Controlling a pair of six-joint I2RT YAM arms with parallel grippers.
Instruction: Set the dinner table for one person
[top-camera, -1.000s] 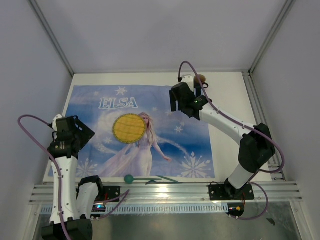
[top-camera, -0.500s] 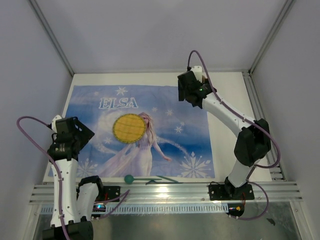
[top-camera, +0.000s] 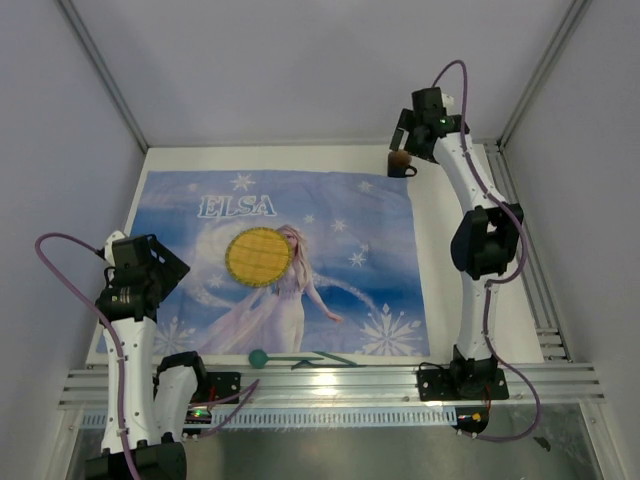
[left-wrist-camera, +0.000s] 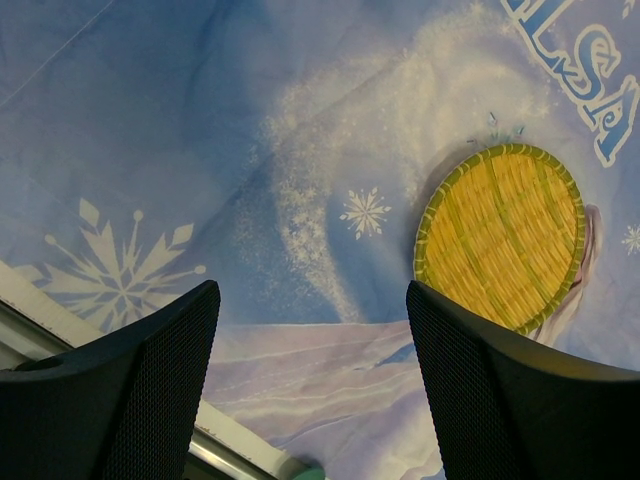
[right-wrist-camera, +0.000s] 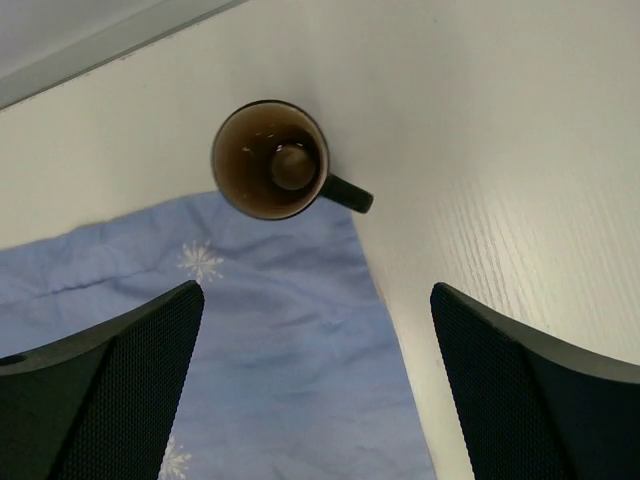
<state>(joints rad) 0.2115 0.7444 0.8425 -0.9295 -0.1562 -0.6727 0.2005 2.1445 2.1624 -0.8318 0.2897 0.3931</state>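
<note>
My left jaws hang released, spread wide with nothing between them, at the end of the left arm (top-camera: 128, 325) above the blue ELSA cloth (top-camera: 200, 195). In that wrist view the round yellow woven mat (left-wrist-camera: 500, 235) lies on the cloth ahead of the jaws, off toward the right-hand jaw and well clear of both. A sliver of something green (left-wrist-camera: 305, 472) shows right at the bottom edge between them, too little for me to make out there. From overhead it is a green ball (top-camera: 258, 357) with a thin dark rod (top-camera: 315, 355) beside it, on the cloth's near hem. My right jaws are also released, gaping at full spread and gripping nothing, with the right arm (top-camera: 483, 243) reached out to the far corner. The brown mug (right-wrist-camera: 270, 160) stands upright ahead of them, nearer the left-hand jaw, apart from both, with its handle pointing toward the right-hand jaw. It sits at the cloth's far corner. The desk (right-wrist-camera: 500, 150) lies beneath both pairs of jaws. It is covered by the cloth under the left pair and bare under the right-hand jaw of the right pair.
</note>
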